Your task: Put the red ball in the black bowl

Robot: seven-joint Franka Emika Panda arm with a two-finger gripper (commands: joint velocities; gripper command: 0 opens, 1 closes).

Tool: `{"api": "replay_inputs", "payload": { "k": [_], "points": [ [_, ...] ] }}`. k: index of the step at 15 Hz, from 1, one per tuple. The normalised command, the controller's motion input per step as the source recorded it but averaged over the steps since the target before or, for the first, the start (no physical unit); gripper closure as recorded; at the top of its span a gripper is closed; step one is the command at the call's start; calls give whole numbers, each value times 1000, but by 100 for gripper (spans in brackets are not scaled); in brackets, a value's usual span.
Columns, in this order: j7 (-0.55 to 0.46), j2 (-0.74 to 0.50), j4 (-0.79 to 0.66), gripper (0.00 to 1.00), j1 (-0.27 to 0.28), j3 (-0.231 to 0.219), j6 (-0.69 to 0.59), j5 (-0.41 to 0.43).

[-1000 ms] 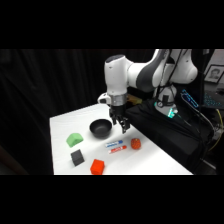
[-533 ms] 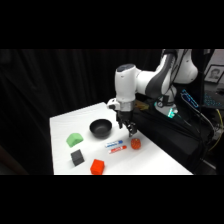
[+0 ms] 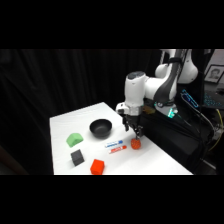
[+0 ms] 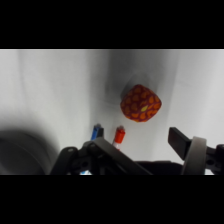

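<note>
White table (image 3: 165, 162): 1 red ball (image 3: 135, 144), 1 black bowl (image 3: 100, 128), 2 markers (image 3: 116, 146); fingers (image 3: 138, 131) spread, empty.

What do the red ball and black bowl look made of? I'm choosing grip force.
Red ball: seemingly soft rubber or foam, matte, with a dark net-like scale pattern. Black bowl: probably hard plastic or glazed ceramic, its rim showing a glossy sheen. Neither is certain.

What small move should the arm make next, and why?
Probably lower the gripper straight onto the red ball. The ball rests on the table just below it, ungrasped, and in the wrist view the fingers look spread. The black bowl holds nothing yet.
</note>
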Motion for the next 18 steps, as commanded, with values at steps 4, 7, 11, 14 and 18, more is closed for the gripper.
{"api": "replay_inputs", "payload": {
  "k": [4, 7, 11, 14, 18],
  "points": [
    [16, 58, -130, 0, 67, 91, 298, 147],
    [-37, 138, -57, 0, 41, 82, 293, 166],
    [-45, 213, 51, 0, 11, 5, 281, 56],
    [56, 172, 65, 0, 64, -91, 240, -87],
    [46, 173, 103, 8, 74, -90, 183, -83]
  ]
}}
